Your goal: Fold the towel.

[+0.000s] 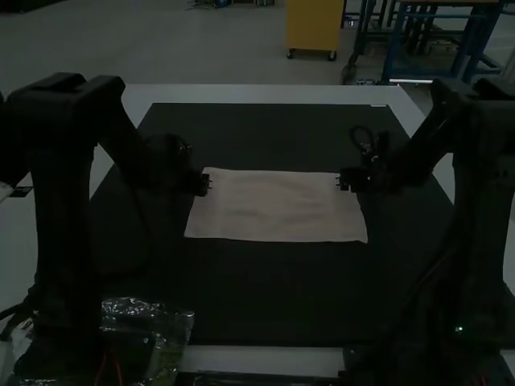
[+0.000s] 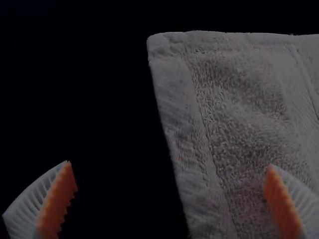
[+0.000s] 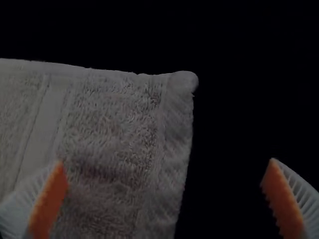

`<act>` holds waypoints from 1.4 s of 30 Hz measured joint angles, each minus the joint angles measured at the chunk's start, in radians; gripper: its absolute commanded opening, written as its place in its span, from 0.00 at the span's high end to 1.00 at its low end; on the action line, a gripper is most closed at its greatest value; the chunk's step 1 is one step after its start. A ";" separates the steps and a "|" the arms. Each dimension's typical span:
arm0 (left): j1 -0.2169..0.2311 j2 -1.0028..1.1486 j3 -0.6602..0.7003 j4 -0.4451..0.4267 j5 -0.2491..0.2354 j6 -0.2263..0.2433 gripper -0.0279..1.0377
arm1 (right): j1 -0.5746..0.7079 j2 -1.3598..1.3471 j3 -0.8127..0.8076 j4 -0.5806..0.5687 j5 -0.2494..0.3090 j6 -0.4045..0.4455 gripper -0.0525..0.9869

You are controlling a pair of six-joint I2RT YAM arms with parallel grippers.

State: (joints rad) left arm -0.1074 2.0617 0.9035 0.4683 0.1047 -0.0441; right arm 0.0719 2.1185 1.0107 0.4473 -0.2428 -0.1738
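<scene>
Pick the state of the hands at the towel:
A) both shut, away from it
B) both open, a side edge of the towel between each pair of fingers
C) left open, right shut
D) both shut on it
B: the left hand and right hand each show fingers spread wide, with a side edge of the towel running between them.
</scene>
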 measured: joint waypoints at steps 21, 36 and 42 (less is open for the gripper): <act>0.006 -0.002 0.003 0.031 0.072 0.013 0.95 | -0.025 -0.024 -0.029 0.024 -0.039 0.032 0.97; 0.033 -0.170 -0.021 -0.128 0.106 0.045 0.95 | -0.029 -0.175 -0.039 -0.097 -0.080 0.070 0.97; 0.048 -0.242 -0.074 -0.163 0.113 0.070 0.95 | -0.038 -0.243 -0.093 -0.159 -0.113 0.070 0.97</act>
State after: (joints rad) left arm -0.0597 1.8194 0.8295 0.3050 0.2176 0.0261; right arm 0.0341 1.8751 0.9173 0.2886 -0.3561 -0.1040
